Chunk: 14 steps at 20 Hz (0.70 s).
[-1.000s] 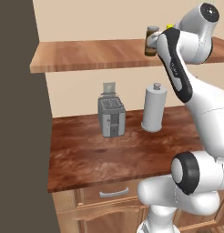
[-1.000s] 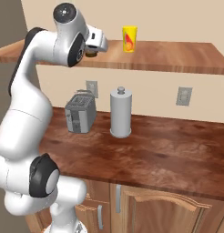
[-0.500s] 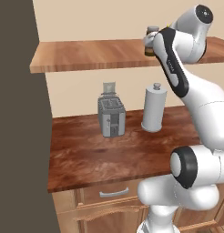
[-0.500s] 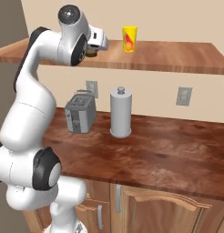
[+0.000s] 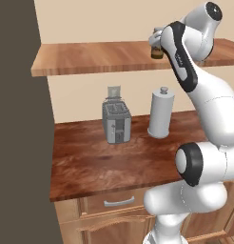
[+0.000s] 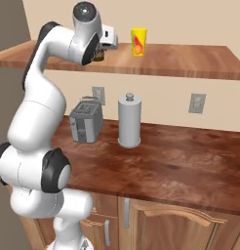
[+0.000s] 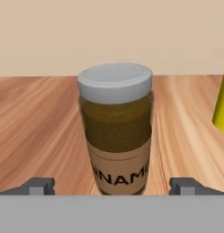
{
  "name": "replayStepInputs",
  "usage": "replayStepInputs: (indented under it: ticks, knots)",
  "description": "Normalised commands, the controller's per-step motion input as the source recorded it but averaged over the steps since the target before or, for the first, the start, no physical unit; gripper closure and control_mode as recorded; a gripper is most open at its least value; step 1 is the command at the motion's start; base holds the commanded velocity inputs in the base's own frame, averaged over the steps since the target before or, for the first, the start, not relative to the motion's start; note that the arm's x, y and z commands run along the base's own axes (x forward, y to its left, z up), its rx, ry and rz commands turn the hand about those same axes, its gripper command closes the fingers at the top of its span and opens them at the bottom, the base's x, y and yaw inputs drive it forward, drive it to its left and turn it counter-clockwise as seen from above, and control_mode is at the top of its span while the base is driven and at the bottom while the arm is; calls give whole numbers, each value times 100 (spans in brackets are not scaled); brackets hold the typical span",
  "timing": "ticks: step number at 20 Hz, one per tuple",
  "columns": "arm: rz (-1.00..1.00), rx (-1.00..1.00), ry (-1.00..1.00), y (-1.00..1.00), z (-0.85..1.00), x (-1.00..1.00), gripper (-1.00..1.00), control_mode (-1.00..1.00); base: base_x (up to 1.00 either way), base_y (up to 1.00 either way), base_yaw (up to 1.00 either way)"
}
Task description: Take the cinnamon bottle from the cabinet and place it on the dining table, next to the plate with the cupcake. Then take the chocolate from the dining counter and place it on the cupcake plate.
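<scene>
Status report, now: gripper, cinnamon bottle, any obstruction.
Gripper open, fingertips either side of cinnamon bottle, not closed on it. Bottle upright on cabinet shelf. Yellow cup stands beside it, clear of the grasp.

The cinnamon bottle (image 7: 116, 132) looks like smooth glass with a matt grey lid and paper label; the cabinet (image 7: 36, 132) is light grained wood; the desk (image 6: 180, 166) is glossy dark wood.
</scene>
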Motion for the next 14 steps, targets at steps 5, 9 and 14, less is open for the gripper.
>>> replayStepInputs:
  ticks: [5, 9, 14]
  knots:
    - [3, -8, 0, 3, 0, 15, -100, -100, 0, 0, 0]
    - [5, -3, 0, 0, 0, 18, -100, -100, 0, 0, 0]
    - [5, -1, 0, 0, -2, 18, -100, -100, 0, 0, 0]
